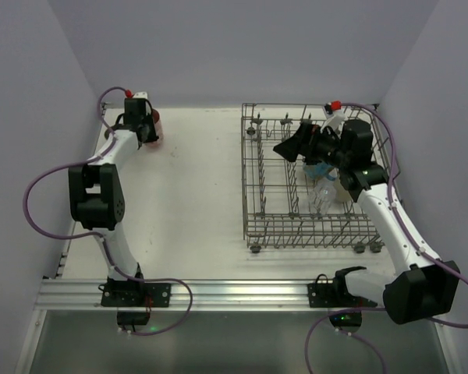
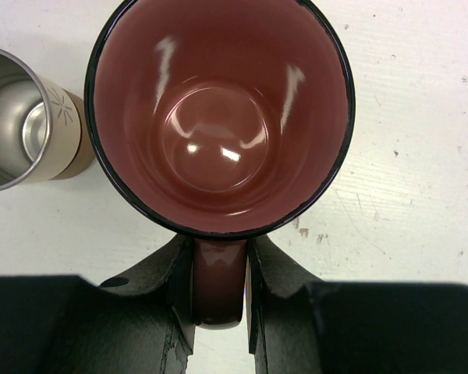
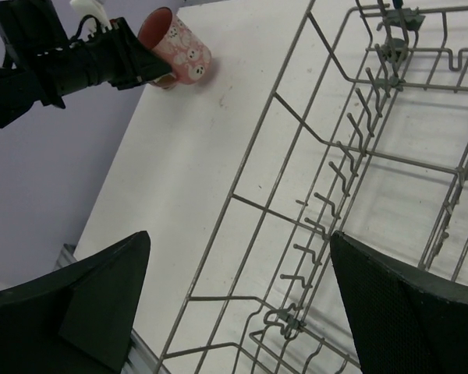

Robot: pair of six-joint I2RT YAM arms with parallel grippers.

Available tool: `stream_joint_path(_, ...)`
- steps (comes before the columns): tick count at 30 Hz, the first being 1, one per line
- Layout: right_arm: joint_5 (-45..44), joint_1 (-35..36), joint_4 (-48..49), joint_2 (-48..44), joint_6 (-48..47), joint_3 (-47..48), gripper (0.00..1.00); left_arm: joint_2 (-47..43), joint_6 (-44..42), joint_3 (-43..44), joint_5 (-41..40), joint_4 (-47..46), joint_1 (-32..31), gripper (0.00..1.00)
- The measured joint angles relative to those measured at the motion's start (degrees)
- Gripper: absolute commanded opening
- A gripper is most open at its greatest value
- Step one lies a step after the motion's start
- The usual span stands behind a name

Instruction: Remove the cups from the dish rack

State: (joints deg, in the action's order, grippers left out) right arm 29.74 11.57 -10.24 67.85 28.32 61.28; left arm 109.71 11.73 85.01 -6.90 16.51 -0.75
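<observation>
While the left gripper (image 2: pixel 218 261), closed narrowly on the handle of the pink patterned mug (image 2: pixel 218 117), holds it at the upper left of the top view beside a tan cup (image 2: pixel 23 117), the placing step looks nearly done; letting go comes next. The right gripper (image 3: pixel 240 238) hangs wide open and empty over the dish rack (image 1: pixel 312 231), where a clear glass tumbler (image 1: pixel 325 195) sits centre right.
</observation>
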Motion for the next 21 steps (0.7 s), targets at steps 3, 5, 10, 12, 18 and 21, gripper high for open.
stream_joint_path(3, -1.6, 0.0, -2.6, 1.4, -1.0, 1.0, 0.99, 1.9, -0.3, 0.7, -0.1, -0.2, 0.3, 0.00)
stream_joint_path(5, -3.3, 0.1, -4.6, 2.7, -1.7, 2.2, 0.99, 3.6, -0.3, 1.1, -0.2, -0.2, 0.7, 0.00)
stream_joint_path(10, -8.0, 0.2, -8.0, 3.5, -3.2, 3.8, 0.99, 4.7, 1.2, 1.6, 0.0, -0.1, 2.7, 0.00)
stream_joint_path(12, -9.4, 0.2, -9.1, 3.7, -3.5, 4.3, 0.99, 4.8, 1.5, 1.7, -0.1, -0.1, 3.7, 0.00)
stream_joint_path(18, -11.8, 0.2, -11.0, 5.1, -3.8, 6.4, 0.99, 5.6, 2.8, 2.4, 0.1, -0.1, 5.0, 0.10)
stream_joint_path(21, -12.3, 0.2, -11.9, 5.6, -3.9, 7.5, 0.99, 5.6, 3.4, 2.4, 0.4, -0.1, 5.0, 0.34)
